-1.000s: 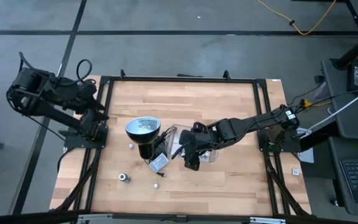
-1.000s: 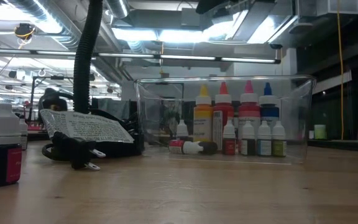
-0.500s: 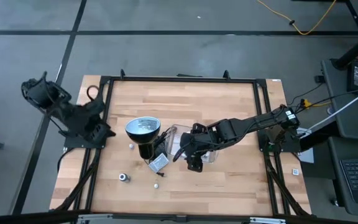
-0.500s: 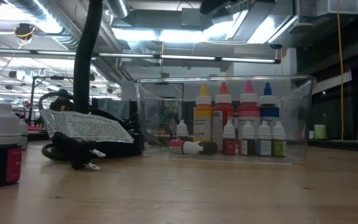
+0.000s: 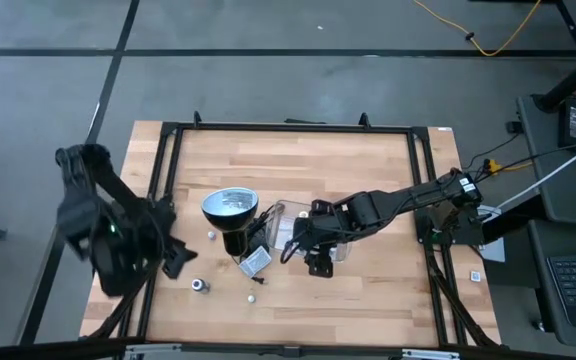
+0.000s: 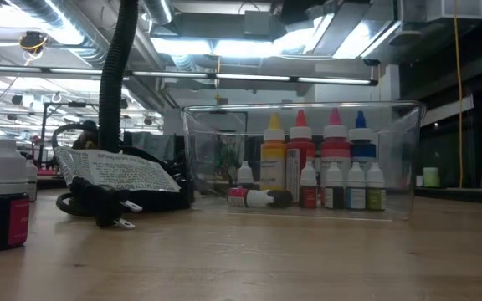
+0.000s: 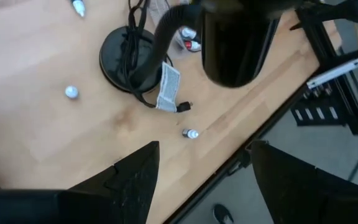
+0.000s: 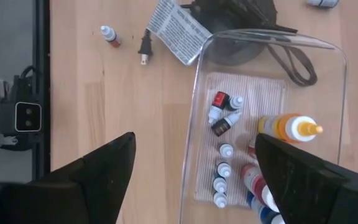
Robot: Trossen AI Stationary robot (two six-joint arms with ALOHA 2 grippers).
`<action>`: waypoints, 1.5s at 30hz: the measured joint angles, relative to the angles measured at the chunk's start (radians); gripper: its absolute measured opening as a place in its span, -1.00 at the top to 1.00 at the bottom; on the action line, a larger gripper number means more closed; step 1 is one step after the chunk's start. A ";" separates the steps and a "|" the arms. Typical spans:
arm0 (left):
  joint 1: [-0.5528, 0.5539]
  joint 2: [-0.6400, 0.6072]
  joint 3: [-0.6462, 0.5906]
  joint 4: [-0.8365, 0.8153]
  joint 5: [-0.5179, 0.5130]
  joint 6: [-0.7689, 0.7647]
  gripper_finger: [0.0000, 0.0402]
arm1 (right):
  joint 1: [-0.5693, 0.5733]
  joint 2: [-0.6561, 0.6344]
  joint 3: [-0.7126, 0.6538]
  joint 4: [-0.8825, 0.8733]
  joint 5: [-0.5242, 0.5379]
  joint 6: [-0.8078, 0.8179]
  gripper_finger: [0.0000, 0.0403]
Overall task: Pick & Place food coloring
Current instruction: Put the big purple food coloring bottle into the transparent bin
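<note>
Pale wood planks make up the table (image 5: pixel 368 180), framed by black rails over a grey floor. From table height the room behind shows ceiling ducts and strip lights.

Most of the food coloring bottles (image 8: pixel 229 143) sit inside the clear tray (image 8: pixel 328 74) near the middle of the table: taller ones with yellow, red, pink and blue caps at the back, small white-capped ones in front, two or three lying flat. A few stray bottles (image 5: pixel 199 286) rest on the bare wood beside the black lamp (image 5: pixel 230 206), whose cord, plug and paper tag (image 8: pixel 180 31) lie next to the tray.

The right gripper (image 8: pixel 191 180) hangs above the tray with fingers spread wide, holding nothing. The left gripper (image 7: pixel 201 180) is over the table's left edge, fingers apart and empty; from above that arm is blurred, so its exact pose is hard to make out.

In the low view a dark bottle (image 6: pixel 2 205) is cut off at the frame's edge.
</note>
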 joint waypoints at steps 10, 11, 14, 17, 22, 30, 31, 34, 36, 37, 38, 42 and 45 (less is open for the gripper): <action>-0.080 0.222 0.000 -0.001 0.012 -0.318 -0.23 | 0.000 0.000 0.000 0.000 -0.024 -0.064 -0.64; -0.084 0.242 0.000 -0.001 0.031 -0.346 -0.23 | 0.000 0.000 0.000 0.000 -0.029 -0.074 -0.64; -0.089 0.299 0.000 -0.001 0.118 -0.389 -0.21 | 0.000 0.000 0.000 0.000 -0.032 -0.084 -0.64; -0.094 0.355 0.000 0.004 0.224 -0.396 -0.17 | 0.000 0.000 0.000 0.000 -0.033 -0.105 -0.64; -0.106 0.425 0.000 0.109 0.245 -0.374 -0.09 | 0.000 0.000 0.000 -0.009 -0.041 -0.121 -0.64; -0.127 0.496 0.000 0.314 0.272 -0.273 0.02 | 0.000 0.000 0.000 -0.026 -0.047 -0.150 -0.64; -0.128 0.502 0.000 0.347 0.303 -0.243 0.03 | 0.000 0.000 0.000 -0.026 -0.052 -0.155 -0.64; -0.128 0.520 0.000 0.376 0.410 -0.124 0.03 | 0.000 0.000 0.000 -0.026 -0.051 -0.158 -0.64; -0.128 0.533 0.000 0.351 0.426 -0.188 0.02 | -0.001 0.000 0.000 -0.025 -0.051 -0.158 -0.64; -0.130 0.546 0.000 0.340 0.413 -0.237 0.02 | -0.001 0.000 0.000 -0.025 -0.051 -0.158 -0.64; -0.136 0.560 0.000 0.326 0.389 -0.276 0.01 | -0.001 0.000 0.000 -0.025 -0.050 -0.158 -0.64; -0.149 0.609 0.000 0.264 0.300 -0.385 -0.01 | -0.001 0.000 0.000 -0.025 -0.049 -0.159 -0.64; -0.145 0.650 0.000 0.255 0.318 -0.391 -0.05 | -0.003 0.000 0.000 -0.025 -0.048 -0.162 -0.64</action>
